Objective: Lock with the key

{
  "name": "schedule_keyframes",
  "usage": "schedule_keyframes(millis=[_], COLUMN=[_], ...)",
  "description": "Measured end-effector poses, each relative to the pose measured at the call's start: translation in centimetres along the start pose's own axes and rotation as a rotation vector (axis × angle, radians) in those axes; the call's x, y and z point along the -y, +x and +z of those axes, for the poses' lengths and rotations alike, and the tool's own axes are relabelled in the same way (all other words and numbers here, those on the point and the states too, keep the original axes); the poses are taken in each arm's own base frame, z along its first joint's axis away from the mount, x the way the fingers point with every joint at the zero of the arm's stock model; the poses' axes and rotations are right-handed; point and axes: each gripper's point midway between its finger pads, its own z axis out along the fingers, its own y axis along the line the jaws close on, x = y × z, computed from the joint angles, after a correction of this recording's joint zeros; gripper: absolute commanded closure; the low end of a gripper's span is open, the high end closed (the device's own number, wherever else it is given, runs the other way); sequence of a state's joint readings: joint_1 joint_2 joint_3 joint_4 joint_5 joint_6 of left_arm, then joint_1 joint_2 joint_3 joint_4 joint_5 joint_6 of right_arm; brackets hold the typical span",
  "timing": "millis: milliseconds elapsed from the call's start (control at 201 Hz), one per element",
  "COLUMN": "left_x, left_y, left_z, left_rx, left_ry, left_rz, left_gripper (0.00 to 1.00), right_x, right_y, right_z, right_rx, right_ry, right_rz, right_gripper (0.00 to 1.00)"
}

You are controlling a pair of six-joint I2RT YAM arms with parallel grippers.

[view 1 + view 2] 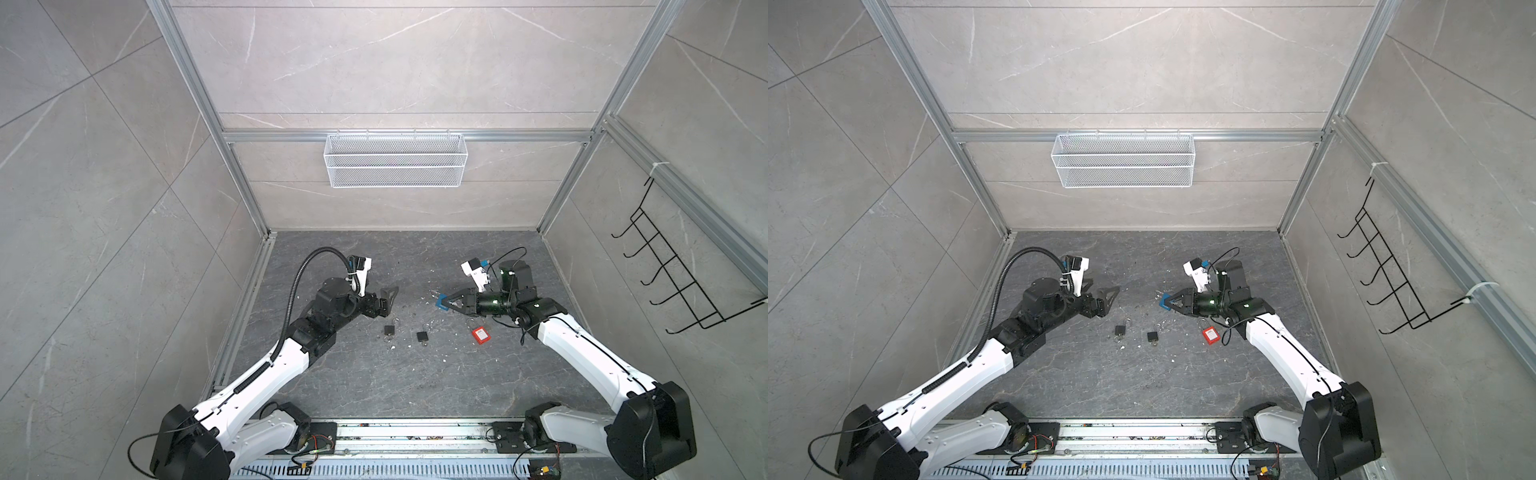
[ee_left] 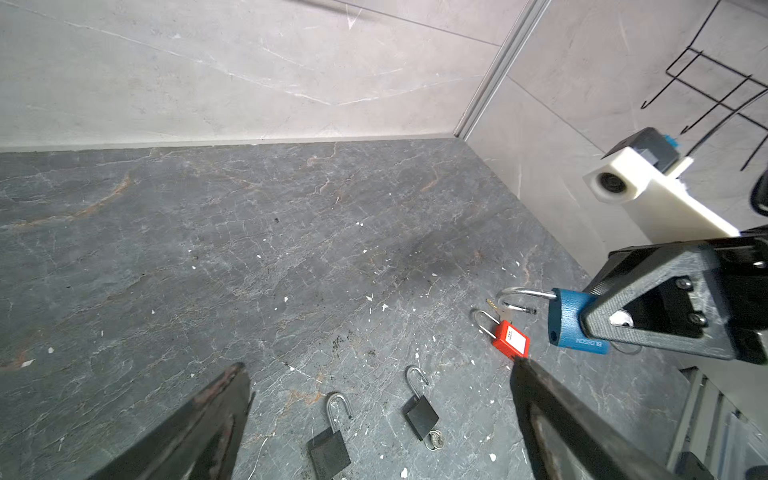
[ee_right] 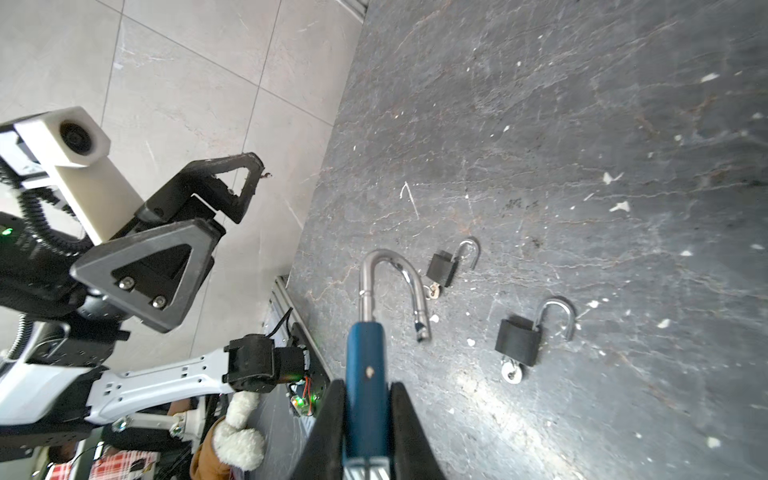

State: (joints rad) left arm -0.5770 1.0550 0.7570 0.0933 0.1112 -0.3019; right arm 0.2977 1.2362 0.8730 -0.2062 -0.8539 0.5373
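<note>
Right jaws gripped blue lock (image 3: 365, 357), left jaws gaped, red lock (image 2: 510, 340) showed at left wrist (not right), speckled counter (image 1: 374, 374), tiled walls (image 1: 395, 62).

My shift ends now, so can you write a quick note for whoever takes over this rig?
The left gripper is open and empty above the floor.
The right gripper is shut on the blue padlock, whose shackle is open.
On the floor: two black padlocks, shackles open, keys in them; red padlock near the right gripper.
Done: blue padlock picked up.
Left: close its shackle and lock it. Its key is not clearly visible.
</note>
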Motion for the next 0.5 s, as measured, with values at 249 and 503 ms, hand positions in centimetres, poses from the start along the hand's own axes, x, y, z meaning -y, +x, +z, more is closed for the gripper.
schedule_keyframes(millis=[249, 503], left_x=[0.7, 4.0], left_y=[0.4, 1.3], left_z=[0.0, 0.5], left_rx=[-0.008, -0.054], left_ry=[0.128, 0.360], left_rz=[-0.009, 0.017], left_gripper=[0.03, 0.07], right_x=[-1.3, -2.3], right_y=[0.5, 1.0], right_z=[0.0, 0.3], right_rx=[-0.027, -0.057], right_ry=[-0.122, -0.236], right_rz=[0.046, 0.107], right_gripper=[1.00, 1.00])
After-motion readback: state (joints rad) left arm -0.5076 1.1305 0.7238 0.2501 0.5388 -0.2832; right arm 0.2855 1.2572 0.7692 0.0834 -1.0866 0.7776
